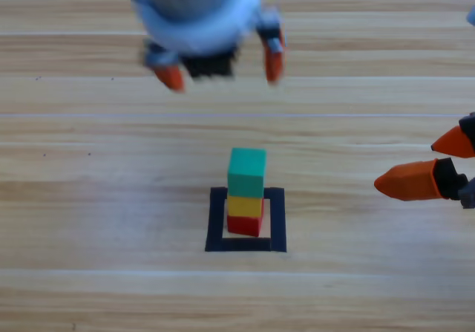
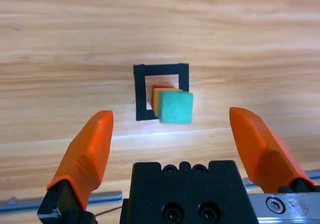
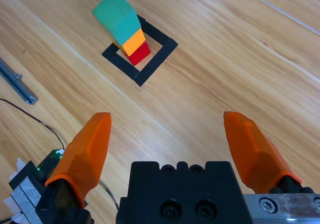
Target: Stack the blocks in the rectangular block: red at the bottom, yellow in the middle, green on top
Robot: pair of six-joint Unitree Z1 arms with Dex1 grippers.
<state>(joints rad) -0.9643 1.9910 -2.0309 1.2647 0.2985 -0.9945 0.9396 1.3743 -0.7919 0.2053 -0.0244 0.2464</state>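
1. Standing complete, the stack is seen inside the rectangular block (image 1: 246, 219): red (image 1: 244, 225) at the bottom, yellow (image 1: 245, 206) on it, green (image 1: 246, 172) on top.
2. The left gripper (image 1: 223, 70) is held high over the table with jaws spread wide and nothing between them; the stack is well apart from it, ahead of and below its tips in the left wrist view.
3. The right gripper (image 1: 423, 161) is parked at the picture's right edge, jaws apart and empty; the stack sits well ahead of it, off to the left of its jaws in the right wrist view.
4. No cube is touched by either gripper.
5. Colour order is judged correct and all three cubes are judged to sit within the tape outline, though the red cube's footprint is partly hidden by the cubes above.
6. Green looks slightly offset from yellow, but no lean can be confirmed.
7. Task is judged done; only arm retreat seems left.
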